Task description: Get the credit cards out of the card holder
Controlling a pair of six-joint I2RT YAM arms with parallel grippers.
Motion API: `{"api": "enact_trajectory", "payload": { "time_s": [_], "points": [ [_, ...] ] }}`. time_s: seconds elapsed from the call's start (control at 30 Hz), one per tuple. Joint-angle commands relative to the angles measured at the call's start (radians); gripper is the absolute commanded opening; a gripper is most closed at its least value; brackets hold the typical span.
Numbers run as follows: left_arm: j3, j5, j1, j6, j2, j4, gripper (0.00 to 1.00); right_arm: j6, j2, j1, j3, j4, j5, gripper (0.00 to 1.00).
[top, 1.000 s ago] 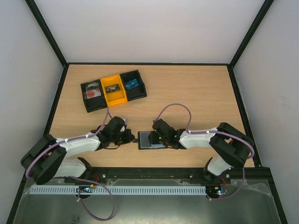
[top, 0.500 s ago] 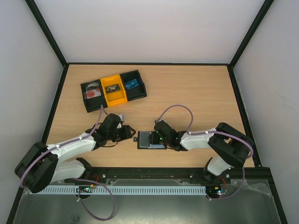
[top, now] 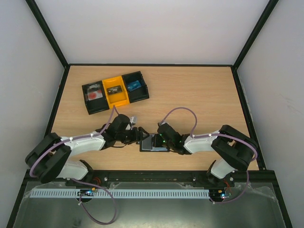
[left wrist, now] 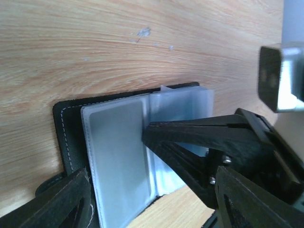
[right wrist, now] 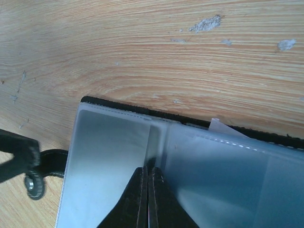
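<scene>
Risk, as I judged it: the holder (top: 153, 142) lay open and flat on the table (top: 204, 95) near its front edge, and nothing gripped it; the right jaws were pressed together, pinching nothing, their tips bearing down at the fold between the grey-blue pockets (right wrist: 111, 142); a sideways pull could have slid the holder out from under them or flipped it shut; the left jaws were spread wide, low over the table at the holder's left end; closing there could have caught a pocket sleeve or the black cover rather than a card; thin flat cards would offer little edge to catch; the two sets of jaws were very near each other, so a bump looked possible; cards not clearly seen, likely inside the pockets; a pale corner (right wrist: 216, 124) poked out at the far edge, card or sleeve I couldn't tell; tray (top: 115, 91) sat well apart, far left; pose: left arm (top: 83, 142) and right arm (top: 202, 141) both reached low and inward, wrists pointing at each other across the holder.
</scene>
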Motion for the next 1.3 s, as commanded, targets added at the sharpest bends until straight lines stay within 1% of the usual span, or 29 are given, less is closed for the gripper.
{"api": "enact_trajectory", "payload": {
  "time_s": [0.0, 0.2, 0.9, 1.13, 1.27],
  "points": [
    [0.023, 0.056, 0.003, -0.008, 0.078, 0.098, 0.75, 0.006, 0.036, 0.002, -0.041, -0.072, 0.019, 0.02],
    [0.025, 0.033, 0.012, -0.003, 0.115, 0.104, 0.75, 0.007, 0.033, 0.003, -0.046, -0.067, 0.02, 0.02],
    [0.004, 0.065, 0.015, -0.032, 0.141, 0.161, 0.76, 0.002, 0.042, 0.003, -0.044, -0.061, 0.012, 0.02],
    [0.02, 0.008, 0.015, 0.003, 0.141, 0.089, 0.76, 0.002, 0.044, 0.003, -0.042, -0.06, 0.011, 0.02],
    [0.016, -0.007, 0.015, 0.005, 0.134, 0.08, 0.76, 0.002, 0.042, 0.002, -0.042, -0.061, 0.012, 0.02]
  ]
}}
